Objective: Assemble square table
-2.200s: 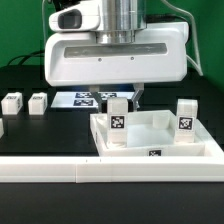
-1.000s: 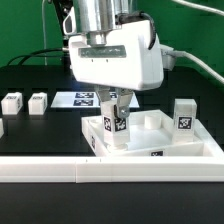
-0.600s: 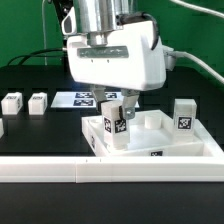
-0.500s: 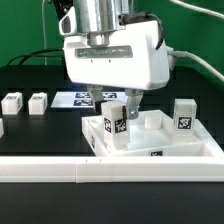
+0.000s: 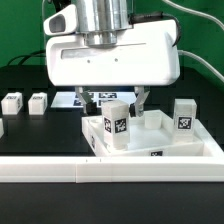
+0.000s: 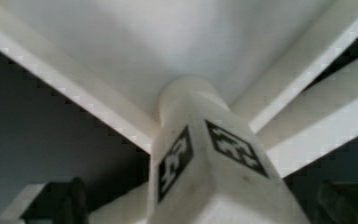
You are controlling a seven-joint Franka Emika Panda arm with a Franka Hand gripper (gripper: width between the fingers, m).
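Observation:
The white square tabletop (image 5: 152, 137) lies upside down by the front wall. One tagged white leg (image 5: 116, 122) stands upright in its socket nearest the exterior view's left. A second leg (image 5: 184, 114) stands in the corner at the right. My gripper (image 5: 118, 103) hangs straight over the first leg, open, with one finger (image 5: 97, 100) on each side and small gaps to the leg. In the wrist view the leg (image 6: 208, 150) fills the middle between the dark fingers (image 6: 60, 200), over the tabletop's rim (image 6: 87, 75). Two loose legs (image 5: 12, 102) (image 5: 38, 101) lie at the left.
The long white L-shaped border wall (image 5: 100, 170) runs along the front. The marker board (image 5: 72, 99) lies behind the gripper on the black table. Another white piece (image 5: 1, 127) shows at the left edge.
The gripper was turned at an angle around the leg; it has rotated back to square and its fingers now stand apart from the leg. The leg stays upright in the socket.

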